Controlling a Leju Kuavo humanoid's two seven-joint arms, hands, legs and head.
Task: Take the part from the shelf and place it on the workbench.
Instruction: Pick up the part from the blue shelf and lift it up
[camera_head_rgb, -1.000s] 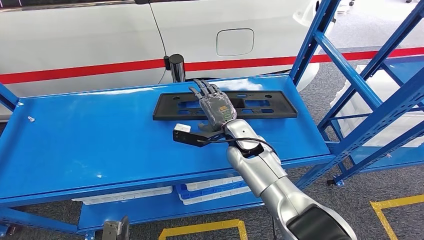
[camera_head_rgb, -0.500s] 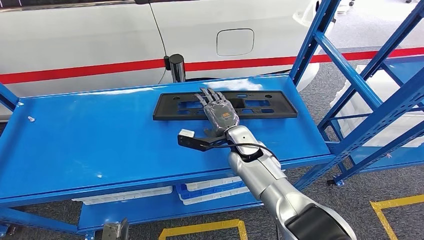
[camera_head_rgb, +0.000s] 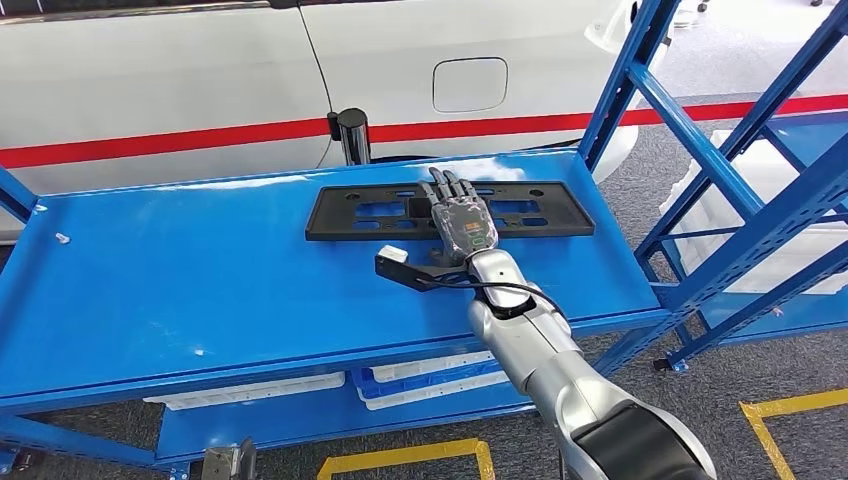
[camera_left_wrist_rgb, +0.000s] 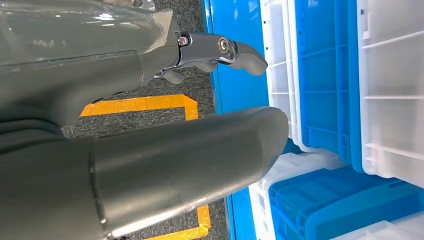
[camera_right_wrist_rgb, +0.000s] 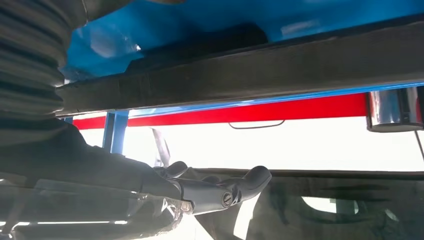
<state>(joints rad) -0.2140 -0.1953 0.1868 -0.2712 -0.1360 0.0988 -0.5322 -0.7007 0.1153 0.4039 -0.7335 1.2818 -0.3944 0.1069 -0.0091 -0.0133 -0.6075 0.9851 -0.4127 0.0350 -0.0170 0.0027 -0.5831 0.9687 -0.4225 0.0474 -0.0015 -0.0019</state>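
Lay flat on the far right part of the blue shelf top (camera_head_rgb: 180, 290): a long black part (camera_head_rgb: 530, 208), a plate-like frame with rectangular cut-outs, running left to right just near the shelf's far edge. Reached over its middle from the near side: the right hand (camera_head_rgb: 460, 218), palm down, fingers (camera_head_rgb: 447, 187) stretched out and slightly apart, resting on or just above the frame; could not tell whether contact was made. Gripped nothing that could be seen. Seen from the right wrist view as grey fingers (camera_right_wrist_rgb: 235, 187) pointing out over the dark frame (camera_right_wrist_rgb: 330, 210), with the shelf's blue surface (camera_right_wrist_rgb: 200, 25) and a dark edge (camera_right_wrist_rgb: 250, 70) close to the lens.

Stuck out to the left of the wrist, above the bare blue top: a black camera bracket (camera_head_rgb: 405, 268) with a small white block at its end, joined by a black cable.

Hung low at the near left, beside the shelf: the left hand (camera_left_wrist_rgb: 150, 165), thumb (camera_left_wrist_rgb: 235, 50) and thick finger apart, holding nothing. Beyond it in the left wrist view: stacked blue and white plastic crates (camera_left_wrist_rgb: 350, 100), grey carpet and yellow floor tape (camera_left_wrist_rgb: 145, 105).

Stood behind the shelf: a white car body (camera_head_rgb: 250, 80) with a red stripe (camera_head_rgb: 160, 143) and a fuel flap (camera_head_rgb: 470, 84). Rose at the far edge of the shelf: a short black cylinder (camera_head_rgb: 353, 135). Ran up on the right: blue rack uprights and diagonal braces (camera_head_rgb: 700, 140), with white crates (camera_head_rgb: 760, 180) behind them. Sat on the lower level under the top: more blue and white crates (camera_head_rgb: 420, 385).
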